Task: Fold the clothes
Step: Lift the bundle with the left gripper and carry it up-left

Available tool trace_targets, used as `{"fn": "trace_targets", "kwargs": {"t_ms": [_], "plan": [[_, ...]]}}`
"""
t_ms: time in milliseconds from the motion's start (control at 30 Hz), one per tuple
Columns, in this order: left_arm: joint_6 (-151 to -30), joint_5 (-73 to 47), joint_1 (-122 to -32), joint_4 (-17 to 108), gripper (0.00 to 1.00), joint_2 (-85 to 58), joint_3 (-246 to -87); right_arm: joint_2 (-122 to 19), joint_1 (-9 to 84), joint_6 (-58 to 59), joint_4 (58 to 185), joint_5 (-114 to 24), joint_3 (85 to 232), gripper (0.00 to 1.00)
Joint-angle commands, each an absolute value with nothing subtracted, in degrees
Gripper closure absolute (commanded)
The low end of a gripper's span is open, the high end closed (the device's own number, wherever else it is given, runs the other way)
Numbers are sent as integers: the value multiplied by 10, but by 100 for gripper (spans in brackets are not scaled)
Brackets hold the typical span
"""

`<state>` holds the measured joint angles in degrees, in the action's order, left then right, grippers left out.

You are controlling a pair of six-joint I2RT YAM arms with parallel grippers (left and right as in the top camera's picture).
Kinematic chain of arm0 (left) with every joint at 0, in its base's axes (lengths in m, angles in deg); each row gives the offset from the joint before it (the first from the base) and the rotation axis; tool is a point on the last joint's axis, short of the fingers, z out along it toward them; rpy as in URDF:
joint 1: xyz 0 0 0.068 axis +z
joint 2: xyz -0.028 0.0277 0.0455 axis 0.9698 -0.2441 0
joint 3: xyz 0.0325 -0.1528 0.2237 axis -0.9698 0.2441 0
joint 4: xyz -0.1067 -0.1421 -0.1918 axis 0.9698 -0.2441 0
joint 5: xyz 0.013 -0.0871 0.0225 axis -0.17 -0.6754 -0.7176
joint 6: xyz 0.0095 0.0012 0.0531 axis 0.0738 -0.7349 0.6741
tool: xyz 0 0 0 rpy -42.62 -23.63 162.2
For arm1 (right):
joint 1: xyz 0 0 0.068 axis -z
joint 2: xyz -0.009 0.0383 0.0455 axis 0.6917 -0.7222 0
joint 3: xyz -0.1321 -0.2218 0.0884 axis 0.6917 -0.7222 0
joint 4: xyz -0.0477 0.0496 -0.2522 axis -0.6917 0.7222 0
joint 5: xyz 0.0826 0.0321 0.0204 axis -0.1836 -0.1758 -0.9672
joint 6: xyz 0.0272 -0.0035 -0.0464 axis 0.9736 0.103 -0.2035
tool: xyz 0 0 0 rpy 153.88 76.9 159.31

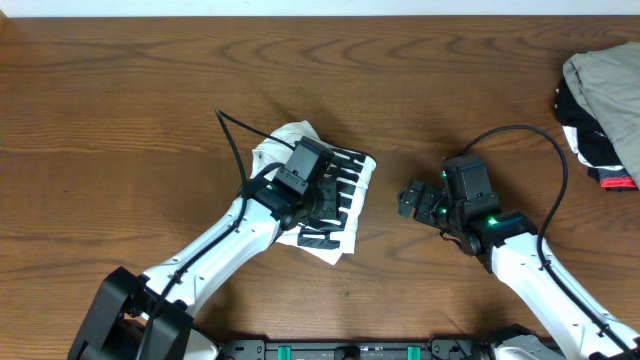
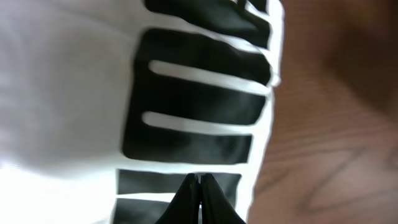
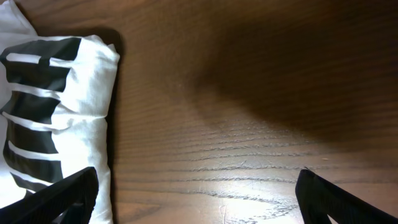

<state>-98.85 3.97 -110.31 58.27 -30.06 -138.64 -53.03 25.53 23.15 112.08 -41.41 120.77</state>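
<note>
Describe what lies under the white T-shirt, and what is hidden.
Wooden table shows all around the T-shirt. Directly beneath, the cloth covers everything, so nothing can be seen. The shut left hand blocks part overhead.

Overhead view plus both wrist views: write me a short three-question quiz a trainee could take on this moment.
1. True or false: the right gripper is shut on the T-shirt.
2. Where does the heap of other clothes lie? A) under the T-shirt B) at the far right edge of the table C) beside the left arm's base
3. Fill in: the left gripper, down at the black lettering on the T-shirt, is ___.
Key: 1 false, it is open over bare wood beside the T-shirt. 2 B. 3 shut.
</note>
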Motion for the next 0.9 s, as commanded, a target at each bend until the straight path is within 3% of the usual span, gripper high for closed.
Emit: {"fn": "trace_targets", "kwargs": {"t_ms": [0, 500, 867], "plan": [[-977, 78, -1102, 588, 94, -308, -1396, -526, 250, 235, 1120, -396, 1207, 1], [-996, 78, -1098, 617, 94, -391, -1396, -526, 250, 235, 1120, -396, 1207, 1], [-1011, 76, -1036, 675, 94, -461, -1396, -526, 250, 235, 1120, -396, 1207, 1]]}}
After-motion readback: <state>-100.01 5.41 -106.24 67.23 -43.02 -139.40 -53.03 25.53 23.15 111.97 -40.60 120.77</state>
